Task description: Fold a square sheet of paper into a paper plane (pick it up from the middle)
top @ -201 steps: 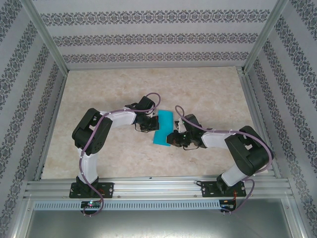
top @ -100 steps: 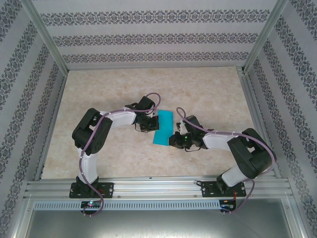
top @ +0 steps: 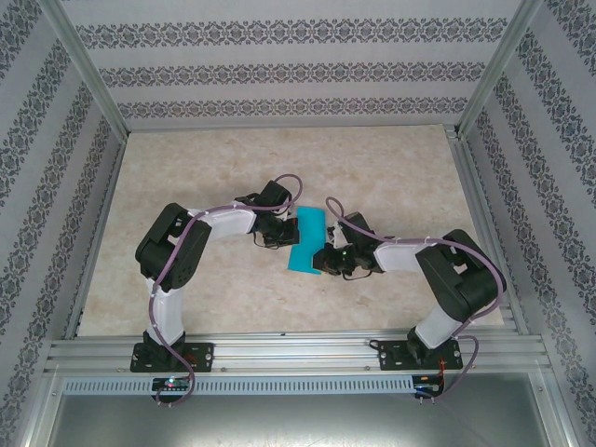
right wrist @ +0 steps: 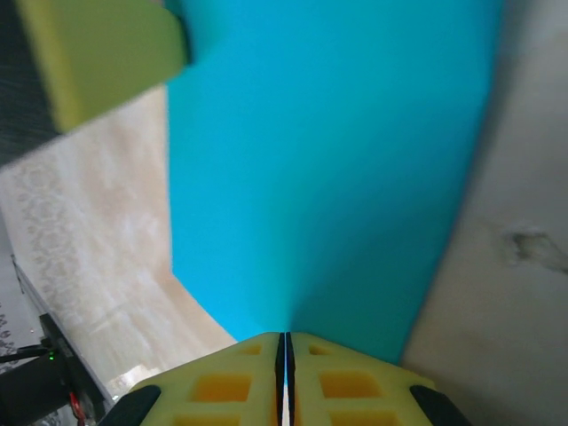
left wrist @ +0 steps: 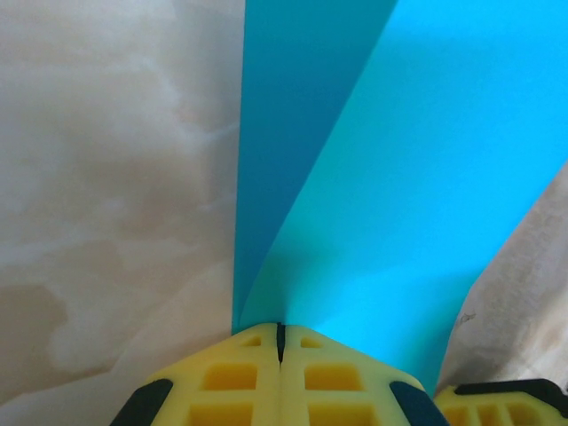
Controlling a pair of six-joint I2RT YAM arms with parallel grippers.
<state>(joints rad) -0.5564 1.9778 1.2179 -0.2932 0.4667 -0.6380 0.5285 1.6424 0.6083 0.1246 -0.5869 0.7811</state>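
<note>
Sheet: the square sheet of paper [top: 305, 240], teal-blue, is seen as a narrow folded strip near the middle of the table [top: 400, 177], between the two grippers. It cannot be told whether it is lifted or resting on the surface.
Left gripper: the left gripper [left wrist: 280, 335] is closed on one edge of the sheet. Two layers are seen meeting at its jaws, a darker one and a lighter flap angled across it.
Right gripper: the right gripper [right wrist: 284, 342] is slightly open at the opposite edge, with the paper not pinched between its jaws.
Step in hand: judged to be an early lengthwise fold, with the sheet held by the left gripper only. No pointed dart shape is formed yet.
Next move: the layers would need to be brought edge to edge and the crease pressed flat — probably with one gripper left free, so that the fold can be smoothed without the thin paper being dragged or buckled.
</note>
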